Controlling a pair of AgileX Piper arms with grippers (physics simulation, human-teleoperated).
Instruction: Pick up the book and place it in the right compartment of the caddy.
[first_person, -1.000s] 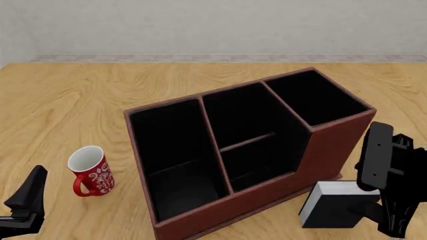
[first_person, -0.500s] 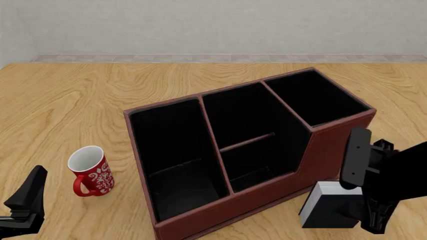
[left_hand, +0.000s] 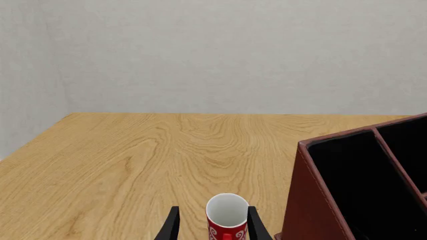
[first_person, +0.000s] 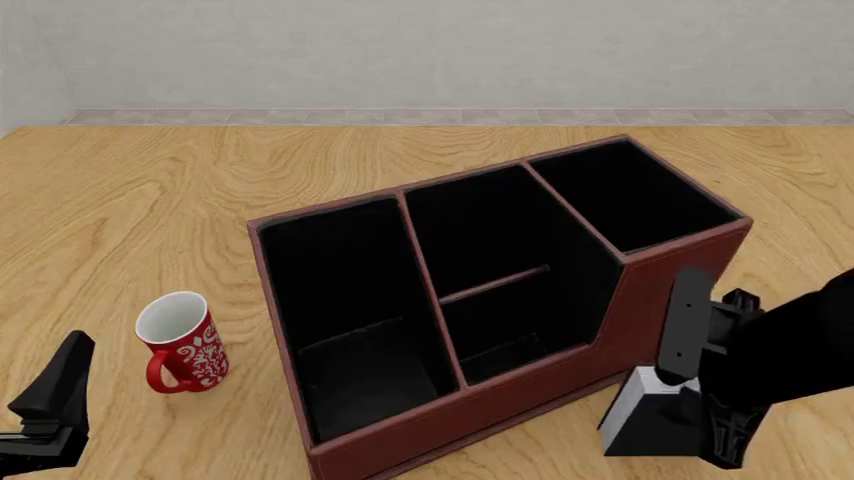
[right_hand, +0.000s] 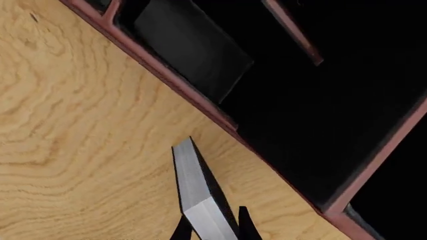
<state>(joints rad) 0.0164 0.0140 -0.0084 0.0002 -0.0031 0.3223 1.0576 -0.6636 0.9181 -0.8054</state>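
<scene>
The black book (first_person: 638, 425) with white page edges (right_hand: 192, 190) stands on the table just in front of the caddy's (first_person: 400, 440) right end. My right gripper (first_person: 683, 410) is down over the book, open, with one finger (right_hand: 245, 226) on each side of it, close to its covers. The right compartment (first_person: 627, 195), squarish with the tallest wall, is empty behind the book. My left gripper (first_person: 54, 395) is open and empty at the near left, apart from everything.
A red patterned mug (first_person: 180, 342) stands upright left of the caddy; in the left wrist view the mug (left_hand: 227, 216) appears between my open left fingers (left_hand: 172, 227), further ahead. The caddy's wall (left_hand: 313, 200) lies to its right.
My right arm has come down and moved left over the book, so its fingers now straddle it. The book, caddy, mug and left arm have not moved.
</scene>
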